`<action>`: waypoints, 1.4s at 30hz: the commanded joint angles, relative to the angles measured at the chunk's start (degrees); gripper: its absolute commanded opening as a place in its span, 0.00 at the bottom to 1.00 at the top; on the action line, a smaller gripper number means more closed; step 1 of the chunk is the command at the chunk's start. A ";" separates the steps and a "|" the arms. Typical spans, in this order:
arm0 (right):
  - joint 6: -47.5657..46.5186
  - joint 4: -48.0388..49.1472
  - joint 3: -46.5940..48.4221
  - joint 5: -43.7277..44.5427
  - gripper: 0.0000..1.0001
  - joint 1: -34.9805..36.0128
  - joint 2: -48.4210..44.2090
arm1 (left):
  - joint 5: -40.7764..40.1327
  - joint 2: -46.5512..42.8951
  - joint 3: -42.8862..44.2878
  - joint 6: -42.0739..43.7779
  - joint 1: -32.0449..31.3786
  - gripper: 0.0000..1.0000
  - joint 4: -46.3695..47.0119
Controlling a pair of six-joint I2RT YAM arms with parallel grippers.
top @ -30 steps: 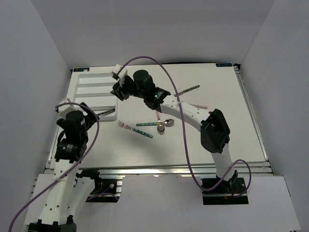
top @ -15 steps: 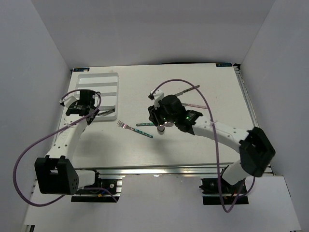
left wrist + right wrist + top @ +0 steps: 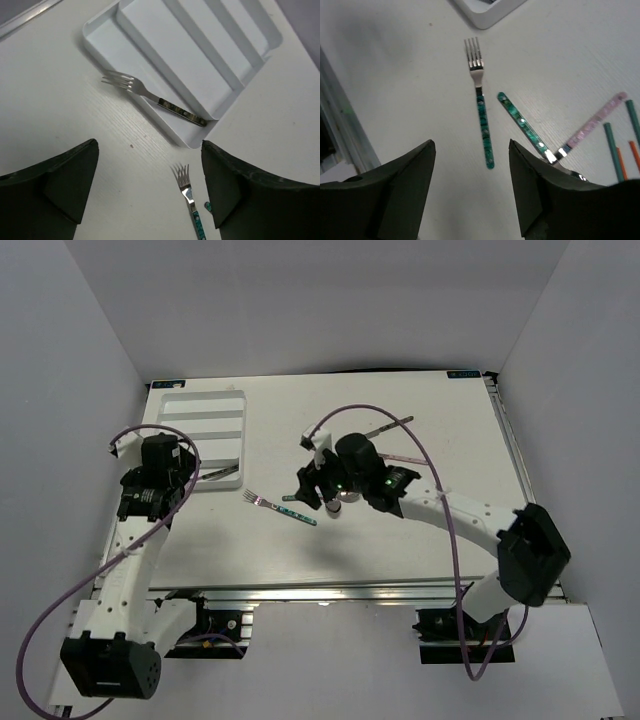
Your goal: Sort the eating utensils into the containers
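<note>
Sorting step: a pickup of the next loose utensil, which I judge to be the green-handled fork (image 3: 482,117).
Right end effector (image 3: 470,200): hangs above that fork, fingers apart, gripping nothing.
Green-handled fork: flat on the surface (image 3: 395,75), tines pointing at a corner of the white cutlery tray (image 3: 170,55), near it but not touching.
Neighbours: a second green-handled utensil (image 3: 525,129) lies just beside the fork, angled and apart; a pink-handled utensil (image 3: 592,127) and red and green chopsticks (image 3: 620,150) lie beyond.
Left end effector (image 3: 150,195): spread wide, empty, over the tray's corner.
Dark-handled fork (image 3: 150,97): handle inside the nearest slot, neck across the rim, tines out on the surface.
Next move: probably lower the right fingers astride the thin handle, down to the surface, then close without catching the neighbour.
</note>
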 commanded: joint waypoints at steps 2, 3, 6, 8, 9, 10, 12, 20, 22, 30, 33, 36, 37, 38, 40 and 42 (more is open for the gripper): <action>-2.16 1.78 13.70 -10.81 0.73 1.61 12.99 | 4.16 -10.23 -0.72 12.97 0.22 0.96 7.27; -4.09 0.90 17.21 -11.25 0.87 2.23 16.09 | 4.08 -14.78 -1.43 14.75 0.22 0.98 8.07; -7.45 -6.81 35.31 -6.61 0.89 4.69 29.89 | 1.10 -19.21 -3.37 16.09 0.22 0.98 7.47; -5.87 -8.07 45.70 -5.89 0.89 4.78 37.00 | -2.16 -19.40 -2.93 12.60 0.22 0.98 3.71; -5.34 -6.51 47.73 -6.77 0.89 5.05 38.61 | -1.99 -19.05 -2.49 11.88 0.22 0.98 2.90; -5.69 -6.06 49.75 -7.82 0.89 5.57 40.36 | -0.68 -18.70 -2.14 11.26 0.22 0.98 2.37; -5.87 -6.40 56.34 -5.73 0.89 6.28 44.68 | 1.08 -18.60 -1.79 10.90 0.22 0.98 2.45; 4.94 2.03 30.38 8.94 0.89 3.56 26.63 | -4.36 -2.74 -0.47 -10.85 0.30 0.80 -6.50; 5.47 2.47 18.87 10.36 0.89 3.12 18.38 | -5.85 1.24 0.41 -14.48 0.30 0.77 -7.04; 5.91 4.32 -6.29 10.28 0.89 2.50 -1.53 | -7.62 14.26 0.33 -26.44 2.41 0.36 -3.79; 5.91 4.05 -10.52 10.27 0.89 2.32 -6.10 | -4.47 18.56 -1.78 -27.59 7.93 0.31 -2.12; 5.56 4.23 -12.72 10.19 0.89 2.15 -9.36 | -1.21 22.26 -5.11 -27.59 10.84 0.19 1.91; 5.39 4.14 -12.98 10.01 0.89 2.06 -10.24 | -0.15 23.83 -5.91 -27.68 11.46 0.17 4.45; 5.21 4.05 -13.16 10.01 0.89 1.97 -10.51 | 0.90 24.63 -6.70 -27.33 11.99 0.13 6.13; 4.51 4.05 -13.34 9.84 0.89 2.06 -11.38 | 3.18 26.13 -8.81 -26.72 13.05 0.03 11.30; 3.81 4.05 -13.60 9.92 0.89 2.06 -11.56 | 3.20 27.97 -9.78 -26.89 13.14 0.00 13.17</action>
